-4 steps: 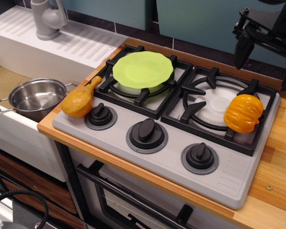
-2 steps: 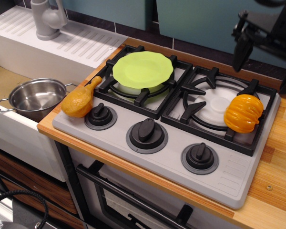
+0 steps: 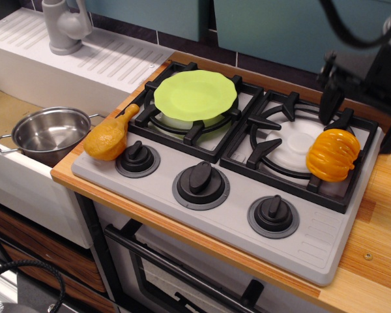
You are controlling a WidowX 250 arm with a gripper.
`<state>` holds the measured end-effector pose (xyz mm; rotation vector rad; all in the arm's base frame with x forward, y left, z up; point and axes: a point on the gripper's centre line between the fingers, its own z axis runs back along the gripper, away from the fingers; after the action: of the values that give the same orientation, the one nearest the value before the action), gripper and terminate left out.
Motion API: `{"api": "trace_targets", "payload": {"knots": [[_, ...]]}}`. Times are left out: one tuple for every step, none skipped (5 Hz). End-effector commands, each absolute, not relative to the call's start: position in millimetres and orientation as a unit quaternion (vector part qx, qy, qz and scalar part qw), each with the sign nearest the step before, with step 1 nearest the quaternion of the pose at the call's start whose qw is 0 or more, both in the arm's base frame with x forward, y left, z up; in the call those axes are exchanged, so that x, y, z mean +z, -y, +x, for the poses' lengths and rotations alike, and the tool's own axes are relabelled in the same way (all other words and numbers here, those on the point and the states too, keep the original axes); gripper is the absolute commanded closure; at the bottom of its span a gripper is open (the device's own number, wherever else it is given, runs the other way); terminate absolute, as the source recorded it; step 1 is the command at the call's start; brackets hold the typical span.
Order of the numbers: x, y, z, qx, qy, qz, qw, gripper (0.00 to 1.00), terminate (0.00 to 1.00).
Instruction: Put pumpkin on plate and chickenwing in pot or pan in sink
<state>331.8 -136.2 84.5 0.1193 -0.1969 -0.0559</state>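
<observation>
The orange ribbed pumpkin (image 3: 333, 154) sits on the right burner grate of the toy stove. The lime-green plate (image 3: 195, 95) lies on the left burner. The golden-brown chickenwing (image 3: 109, 137) lies at the stove's front-left corner, bone end pointing up-right. The steel pot (image 3: 47, 133) stands in the sink (image 3: 6, 111) at the left. My black gripper (image 3: 362, 116) hangs open at the right edge, just above and behind the pumpkin, with one finger (image 3: 330, 104) near the grate. Its other finger is partly cut off by the frame edge.
The grey faucet (image 3: 64, 26) and ridged drainboard (image 3: 111, 59) are at the back left. Three black knobs (image 3: 201, 177) line the stove front. A wooden counter (image 3: 378, 248) runs along the right. A black cable (image 3: 352, 32) hangs above the gripper.
My gripper has come down toward the pumpkin. The pumpkin, plate, chickenwing and pot have not moved.
</observation>
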Motion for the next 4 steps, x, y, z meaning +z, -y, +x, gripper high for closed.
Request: {"api": "trace_targets", "payload": {"knots": [[86, 134, 343, -0.033, 0.140, 0.047, 0.989, 0.00, 0.00], [85, 132, 343, -0.035, 0.148, 0.050, 0.987, 0.00, 0.00], [77, 132, 343, -0.035, 0.160, 0.057, 0.985, 0.00, 0.00], [68, 132, 343, -0.031, 0.167, 0.052, 0.984, 0.00, 0.00]]}}
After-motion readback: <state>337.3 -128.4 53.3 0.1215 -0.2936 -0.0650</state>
